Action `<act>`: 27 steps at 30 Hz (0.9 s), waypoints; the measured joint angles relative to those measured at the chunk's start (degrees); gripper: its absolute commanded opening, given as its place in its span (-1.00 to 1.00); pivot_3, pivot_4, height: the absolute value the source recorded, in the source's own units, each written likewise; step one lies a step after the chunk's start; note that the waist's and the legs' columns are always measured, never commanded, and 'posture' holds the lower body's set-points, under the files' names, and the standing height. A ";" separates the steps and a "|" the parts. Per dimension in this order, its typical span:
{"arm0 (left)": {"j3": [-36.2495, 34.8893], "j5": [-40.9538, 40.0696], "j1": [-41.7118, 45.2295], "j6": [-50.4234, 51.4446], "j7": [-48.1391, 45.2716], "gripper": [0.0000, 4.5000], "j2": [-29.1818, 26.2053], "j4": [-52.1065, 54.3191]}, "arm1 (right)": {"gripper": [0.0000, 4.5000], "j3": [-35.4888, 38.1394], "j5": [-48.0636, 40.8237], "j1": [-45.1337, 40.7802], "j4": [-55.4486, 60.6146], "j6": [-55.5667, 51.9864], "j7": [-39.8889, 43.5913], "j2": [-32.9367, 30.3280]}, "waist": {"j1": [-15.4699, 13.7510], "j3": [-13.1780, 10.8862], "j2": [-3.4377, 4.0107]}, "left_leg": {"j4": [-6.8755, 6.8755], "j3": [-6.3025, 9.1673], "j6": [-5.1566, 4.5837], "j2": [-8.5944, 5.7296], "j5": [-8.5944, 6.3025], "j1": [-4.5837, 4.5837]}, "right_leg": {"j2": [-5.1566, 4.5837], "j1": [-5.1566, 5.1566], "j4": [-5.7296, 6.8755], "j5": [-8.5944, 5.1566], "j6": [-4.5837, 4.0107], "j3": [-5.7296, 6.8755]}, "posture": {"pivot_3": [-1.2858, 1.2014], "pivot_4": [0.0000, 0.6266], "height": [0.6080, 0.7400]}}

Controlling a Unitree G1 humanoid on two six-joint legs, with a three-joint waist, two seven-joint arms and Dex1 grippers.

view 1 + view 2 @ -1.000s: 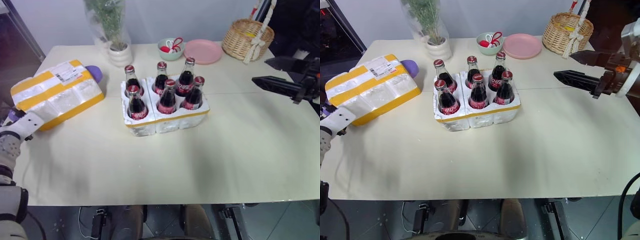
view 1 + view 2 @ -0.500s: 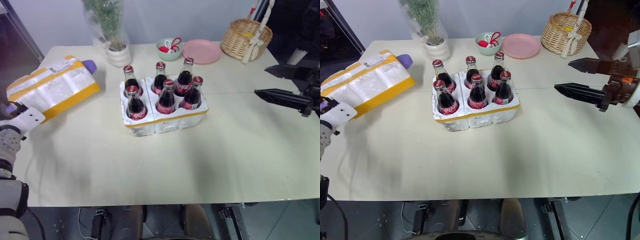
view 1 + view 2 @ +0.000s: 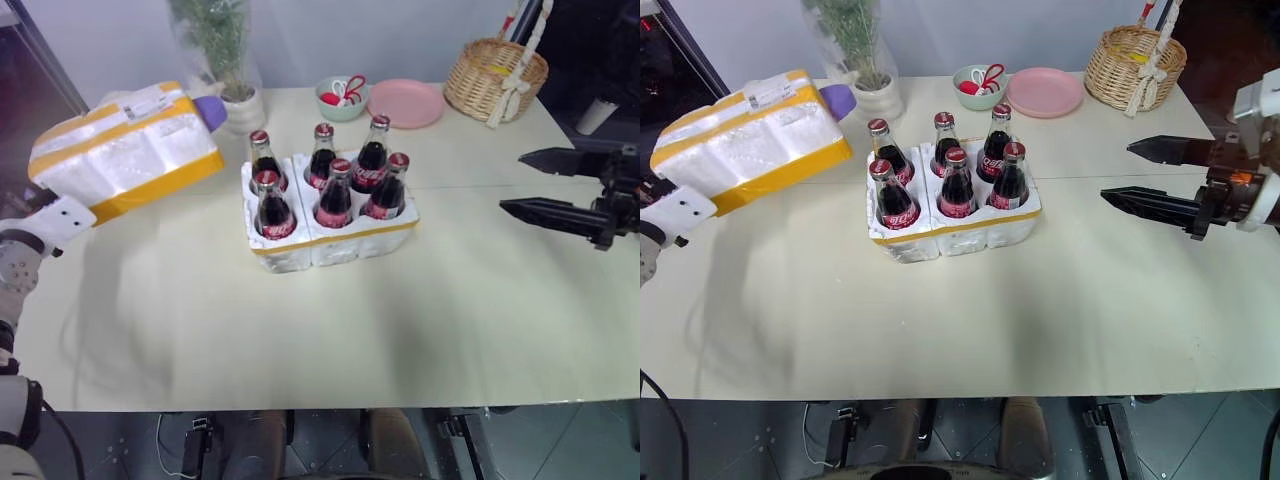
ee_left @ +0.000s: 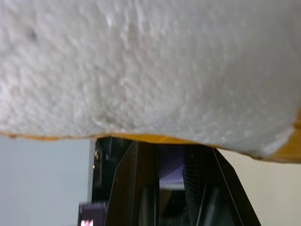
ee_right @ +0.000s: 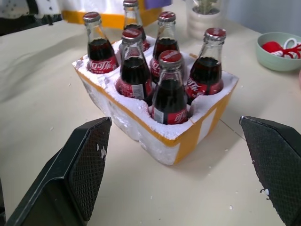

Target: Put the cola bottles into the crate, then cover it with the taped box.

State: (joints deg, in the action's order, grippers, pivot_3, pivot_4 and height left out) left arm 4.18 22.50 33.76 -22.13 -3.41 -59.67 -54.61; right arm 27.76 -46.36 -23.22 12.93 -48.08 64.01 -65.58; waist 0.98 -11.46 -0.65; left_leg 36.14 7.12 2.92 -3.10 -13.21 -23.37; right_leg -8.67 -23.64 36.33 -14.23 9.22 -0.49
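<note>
Several cola bottles (image 3: 333, 195) with red caps stand upright in the wells of the white foam crate (image 3: 330, 248) at the table's middle. The taped box (image 3: 125, 150), white foam with yellow bands and a label on top, hangs tilted above the table's far left corner. My left gripper (image 4: 169, 183) is shut on the purple handle at its left end; the box's foam underside (image 4: 150, 70) hides the fingertips. My right gripper (image 3: 511, 182) hovers open to the right of the crate, pointing at it, with nothing between its fingers (image 5: 89, 160).
A potted plant in a white vase (image 3: 240, 105), a green bowl (image 3: 341, 97), a pink plate (image 3: 405, 102) and a wicker basket (image 3: 495, 78) line the far edge. A purple object (image 3: 210, 112) shows behind the box. Bare tabletop (image 3: 330, 330) lies in front of the crate.
My left gripper shut on the taped box and lifted it off the table, up and toward the crate. The right gripper sank a little and drew back, still open.
</note>
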 measured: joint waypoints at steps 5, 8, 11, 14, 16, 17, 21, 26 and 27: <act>-2.13 -1.08 -7.10 4.71 -1.21 -0.90 -0.38 9.32 | 1.00 -0.31 -0.03 0.01 0.30 0.72 -0.99 1.17 | 0.21 0.00 0.00 | -0.02 0.00 0.00 0.02 0.00 0.01 | 0.02 -0.02 0.01 0.00 0.00 -0.03 | 0.03 -0.52 0.96; -3.55 -1.33 -11.72 8.50 -1.10 -0.90 -0.37 11.69 | 1.00 -0.37 0.02 0.12 0.28 1.11 -1.35 1.49 | 0.18 0.00 0.00 | -0.02 -0.01 0.00 0.02 0.00 0.01 | 0.02 -0.02 0.00 0.00 0.00 -0.04 | 0.03 -0.52 0.96; -4.73 -1.28 -17.83 12.78 -0.61 -0.90 0.30 16.56 | 1.00 -0.18 0.03 0.73 0.17 1.47 -1.35 1.49 | -0.02 0.00 0.00 | 0.00 -0.01 0.00 0.02 0.00 0.01 | 0.02 0.00 0.01 0.00 0.00 -0.04 | 0.03 -0.52 0.96; -5.61 -1.15 -21.36 15.99 0.30 -0.90 1.31 21.49 | 1.00 0.11 0.00 2.13 0.19 1.73 -1.09 1.49 | -0.50 0.02 -0.03 | 0.04 -0.01 0.00 0.00 0.00 0.02 | 0.00 0.06 0.00 0.00 -0.01 -0.03 | 0.03 -0.52 0.96; -5.77 -0.65 -22.53 17.99 0.78 -0.90 1.96 24.10 | 1.00 0.55 -0.03 2.94 0.23 1.76 -0.75 1.48 | -0.48 0.03 -0.04 | 0.05 -0.01 0.00 -0.01 0.00 0.04 | -0.01 0.09 -0.01 0.00 -0.01 -0.04 | 0.03 -0.52 0.96; -5.77 -0.20 -22.95 19.10 1.22 -0.90 2.46 25.24 | 1.00 0.91 -0.08 3.62 0.31 1.75 -0.52 1.47 | -0.47 0.04 -0.04 | 0.04 -0.01 0.00 0.00 0.00 0.06 | 0.00 0.10 -0.01 0.00 -0.01 -0.04 | 0.03 -0.52 0.96; -5.21 2.11 -22.90 20.78 2.49 -0.90 3.56 25.86 | 1.00 2.20 -1.90 4.95 0.35 0.11 0.78 1.35 | -0.37 0.05 -0.01 | 0.03 -0.01 0.00 0.00 0.00 0.08 | 0.00 0.11 0.00 0.00 -0.01 -0.04 | 0.03 -0.52 0.96; -4.88 3.85 -21.80 21.32 3.85 -0.29 4.35 25.05 | 1.00 3.24 -3.38 4.96 0.55 -0.77 1.11 0.86 | -0.37 0.07 -0.03 | 0.05 -0.01 0.00 0.00 0.00 0.09 | 0.00 0.13 0.00 0.00 -0.01 -0.03 | 0.03 -0.52 0.96; -4.83 4.05 -21.60 21.37 3.87 -0.08 4.61 24.65 | 1.00 3.24 -3.25 5.04 0.72 -0.36 0.92 0.84 | -0.32 0.07 -0.04 | 0.04 -0.01 0.00 0.00 0.00 0.09 | 0.00 0.13 0.00 0.00 -0.01 -0.03 | 0.03 -0.52 0.96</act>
State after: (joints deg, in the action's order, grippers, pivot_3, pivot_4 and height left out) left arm -0.65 26.56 12.16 -0.77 0.45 -55.06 -29.96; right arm 31.00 -49.61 -18.18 13.65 -48.44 64.93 -64.74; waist 0.66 -11.39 -0.69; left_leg 36.19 7.11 2.92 -3.10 -13.22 -23.28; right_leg -8.67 -23.51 36.33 -14.22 9.21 -0.53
